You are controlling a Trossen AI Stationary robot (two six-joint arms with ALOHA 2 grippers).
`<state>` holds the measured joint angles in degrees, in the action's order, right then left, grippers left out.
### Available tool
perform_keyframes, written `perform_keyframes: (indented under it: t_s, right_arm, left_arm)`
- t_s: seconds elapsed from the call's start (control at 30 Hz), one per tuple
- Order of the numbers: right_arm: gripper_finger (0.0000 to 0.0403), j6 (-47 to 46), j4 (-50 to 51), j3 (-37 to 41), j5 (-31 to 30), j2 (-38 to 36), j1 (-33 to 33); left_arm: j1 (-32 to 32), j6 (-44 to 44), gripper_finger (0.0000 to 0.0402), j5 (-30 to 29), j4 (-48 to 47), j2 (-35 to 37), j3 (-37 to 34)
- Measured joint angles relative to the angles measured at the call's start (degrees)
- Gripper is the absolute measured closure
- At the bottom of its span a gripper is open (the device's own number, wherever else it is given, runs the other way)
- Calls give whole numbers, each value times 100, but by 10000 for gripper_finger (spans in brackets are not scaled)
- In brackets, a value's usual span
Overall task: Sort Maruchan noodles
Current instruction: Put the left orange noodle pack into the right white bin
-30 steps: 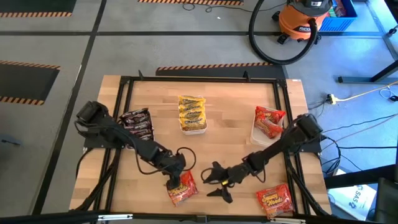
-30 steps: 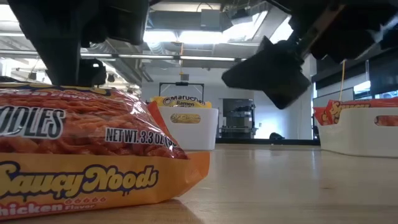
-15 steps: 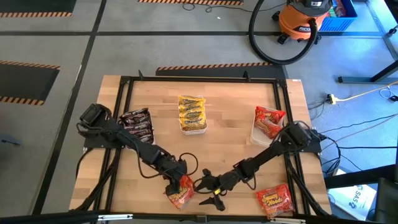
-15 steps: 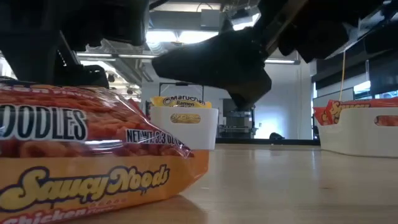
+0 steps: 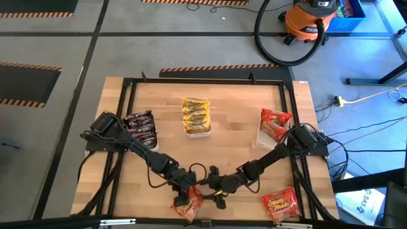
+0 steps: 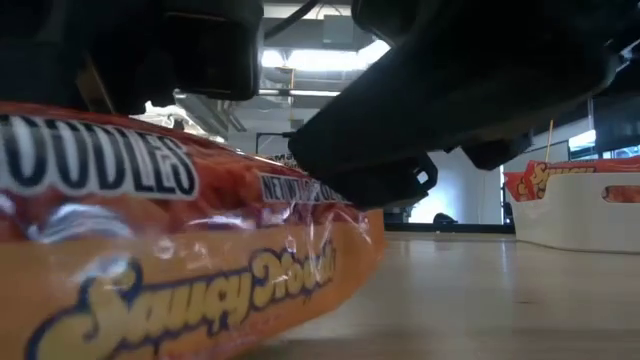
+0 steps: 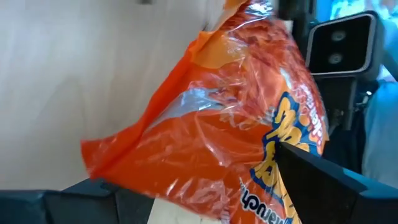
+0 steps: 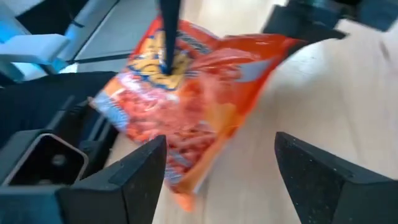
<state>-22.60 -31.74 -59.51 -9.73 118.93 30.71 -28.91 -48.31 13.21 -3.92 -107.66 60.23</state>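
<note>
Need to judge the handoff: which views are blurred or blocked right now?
Low view: the orange Saucy Noods packet and dark arm parts fill the frame. Right wrist view: packet motion-blurred. Left wrist view: mildly soft, glare on the wrapper. High view: clear.
</note>
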Motion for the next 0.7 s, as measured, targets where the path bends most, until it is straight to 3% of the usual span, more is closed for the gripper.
perform_keyframes:
  t_s: [0.17,0.5,0.7]
  right_arm:
    - [127,1,69,0,-179,0,0]
    - [127,-103,67,0,-183,-56,-1]
    - [127,-116,1134,0,-184,-655,-1]
  left_arm:
    - [13,72,118,117,54,-4,-2]
    - [13,217,242,214,120,-2,-2]
    - [48,395,278,214,135,5,-2]
